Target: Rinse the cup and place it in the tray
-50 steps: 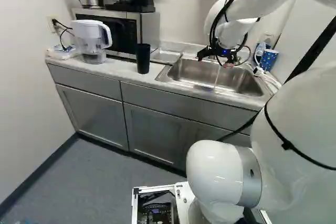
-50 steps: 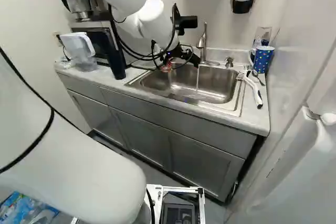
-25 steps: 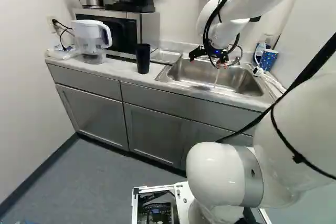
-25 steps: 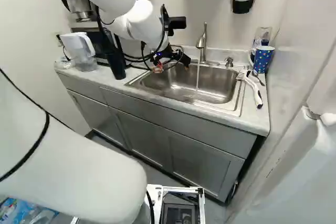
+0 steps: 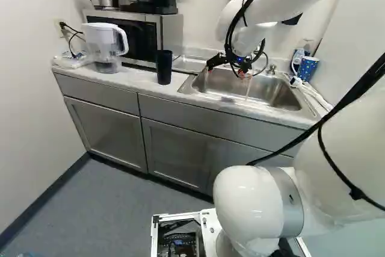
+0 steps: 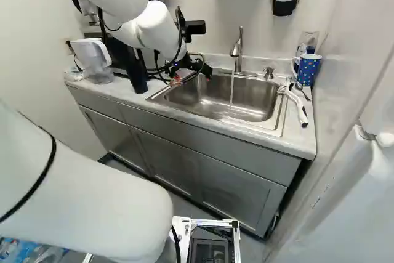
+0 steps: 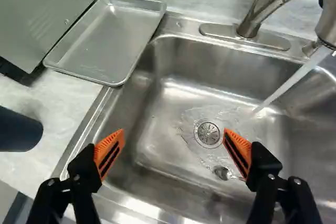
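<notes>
Over the left part of the sink hangs the gripper; in the wrist view the gripper is open, its orange pads wide apart with only the sink basin beneath. The black cup stands upright on the counter left of the sink, apart from the gripper; the wrist view shows part of the same cup. An empty metal tray lies between the microwave and the sink's edge. Water runs from the faucet into the sink.
A small shiny metal piece lies near the drain. Left of the cup stand a water pitcher and the microwave. Right of the sink are a blue dotted mug and a white-handled brush.
My arm has swung left, carrying the open gripper from the sink's middle toward the cup's side. Base, cup and tray have stayed in place; the water keeps running.
</notes>
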You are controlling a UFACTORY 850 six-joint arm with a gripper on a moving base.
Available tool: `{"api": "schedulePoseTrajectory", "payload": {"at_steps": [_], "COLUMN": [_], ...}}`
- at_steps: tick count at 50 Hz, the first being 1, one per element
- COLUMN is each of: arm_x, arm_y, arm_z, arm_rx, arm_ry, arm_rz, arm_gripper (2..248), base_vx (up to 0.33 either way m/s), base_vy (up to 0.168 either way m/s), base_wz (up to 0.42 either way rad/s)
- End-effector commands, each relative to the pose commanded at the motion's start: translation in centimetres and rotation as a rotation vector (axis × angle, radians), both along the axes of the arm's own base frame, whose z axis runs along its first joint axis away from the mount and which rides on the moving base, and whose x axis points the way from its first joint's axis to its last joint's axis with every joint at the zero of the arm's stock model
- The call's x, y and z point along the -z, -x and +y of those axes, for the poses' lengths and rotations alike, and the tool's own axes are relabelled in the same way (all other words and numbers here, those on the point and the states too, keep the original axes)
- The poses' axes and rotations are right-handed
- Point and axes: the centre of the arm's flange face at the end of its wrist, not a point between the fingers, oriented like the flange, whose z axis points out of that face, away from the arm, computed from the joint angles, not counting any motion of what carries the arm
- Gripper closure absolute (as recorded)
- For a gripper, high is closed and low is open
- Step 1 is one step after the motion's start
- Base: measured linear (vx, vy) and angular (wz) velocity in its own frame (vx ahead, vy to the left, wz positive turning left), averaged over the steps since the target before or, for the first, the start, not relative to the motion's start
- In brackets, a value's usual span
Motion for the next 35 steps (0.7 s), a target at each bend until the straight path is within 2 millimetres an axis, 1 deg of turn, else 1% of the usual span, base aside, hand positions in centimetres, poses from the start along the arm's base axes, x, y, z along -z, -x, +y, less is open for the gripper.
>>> {"api": "schedulePoseTrajectory", "payload": {"at_steps": [35], "arm_x": [0.1], "arm_y": [0.5], "arm_z": [5.3], "arm_rx": [-0.134], "arm_ry": [0.000], "arm_rz": [-0.003], "arm_gripper": [3], "base_vx": [0.000], "base_vy": [0.000], "base_wz": [0.000]}}
